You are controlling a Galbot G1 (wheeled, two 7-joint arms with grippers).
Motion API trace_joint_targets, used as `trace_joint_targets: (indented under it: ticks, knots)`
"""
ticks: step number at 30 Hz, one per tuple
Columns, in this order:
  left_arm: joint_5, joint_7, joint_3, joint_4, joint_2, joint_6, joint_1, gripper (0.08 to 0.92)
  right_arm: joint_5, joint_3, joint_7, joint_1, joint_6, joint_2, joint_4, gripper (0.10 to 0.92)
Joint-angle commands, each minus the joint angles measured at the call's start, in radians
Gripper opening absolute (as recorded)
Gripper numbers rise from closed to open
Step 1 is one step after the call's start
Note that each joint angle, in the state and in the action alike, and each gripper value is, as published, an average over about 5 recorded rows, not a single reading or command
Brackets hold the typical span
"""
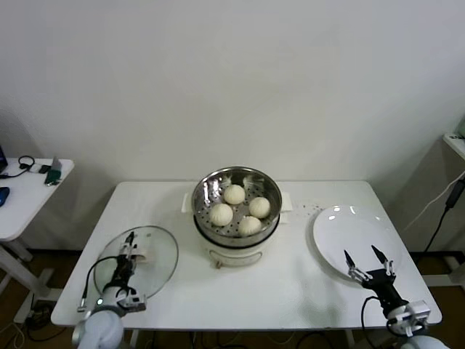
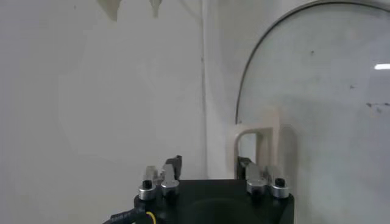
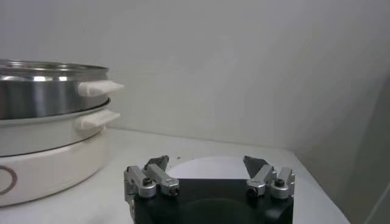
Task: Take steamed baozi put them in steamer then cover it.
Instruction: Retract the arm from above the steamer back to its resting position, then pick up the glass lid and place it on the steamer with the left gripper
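- Jaws of the left gripper (image 1: 129,241) sit part-closed either side of the cream-white rectangular handle (image 2: 255,141) on the round clear glass cover (image 1: 138,262); whether they already press it cannot be told.
- Cover lies flat on the white table (image 1: 240,291), at its front left, well apart from the steamer.
- Jaws of the right gripper (image 1: 365,257) stand wide apart with nothing between them, above the near edge of the flat white plate (image 1: 352,234) at the table's right.
- Round shiny stainless-steel steamer (image 1: 206,198) sits on its white pot base at the table's middle, uncovered.
- Four cream-white steamed baozi (image 1: 234,194) lie inside on its perforated floor, close together.
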Motion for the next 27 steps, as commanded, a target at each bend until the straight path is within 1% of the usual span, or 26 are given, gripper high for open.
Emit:
trace_joint_targets:
  ticks: [1,8,13,15,19,24,27]
  knots:
    - [-0.005,-0.001,0.002,0.002,-0.001,-0.005,0.0,0.516,-0.01,0.001,0.0,0.003,0.003,0.006,-0.004,0.823]
    - [-0.013,0.0,-0.002,-0.021,0.004,-0.004,0.013,0.317,-0.019,0.001,-0.001,0.008,0.01,0.009,-0.015,0.823]
    - [-0.025,0.0,-0.006,-0.084,0.02,0.015,0.043,0.178,-0.021,0.001,-0.002,0.014,0.011,0.004,-0.023,0.823]
    - [-0.03,-0.002,-0.009,-0.12,0.029,0.028,0.06,0.153,-0.02,0.001,-0.001,0.018,0.012,0.0,-0.028,0.823]
    - [-0.037,-0.018,-0.014,-0.21,0.049,0.082,0.099,0.15,-0.02,0.0,-0.001,0.03,0.014,-0.012,-0.041,0.823]
    - [-0.037,-0.053,-0.013,-0.338,0.085,0.202,0.145,0.15,-0.018,-0.007,-0.002,0.052,0.015,-0.034,-0.063,0.823]
    - [-0.05,-0.063,-0.011,-0.428,0.121,0.291,0.172,0.15,-0.015,-0.013,-0.004,0.07,0.016,-0.051,-0.076,0.823]
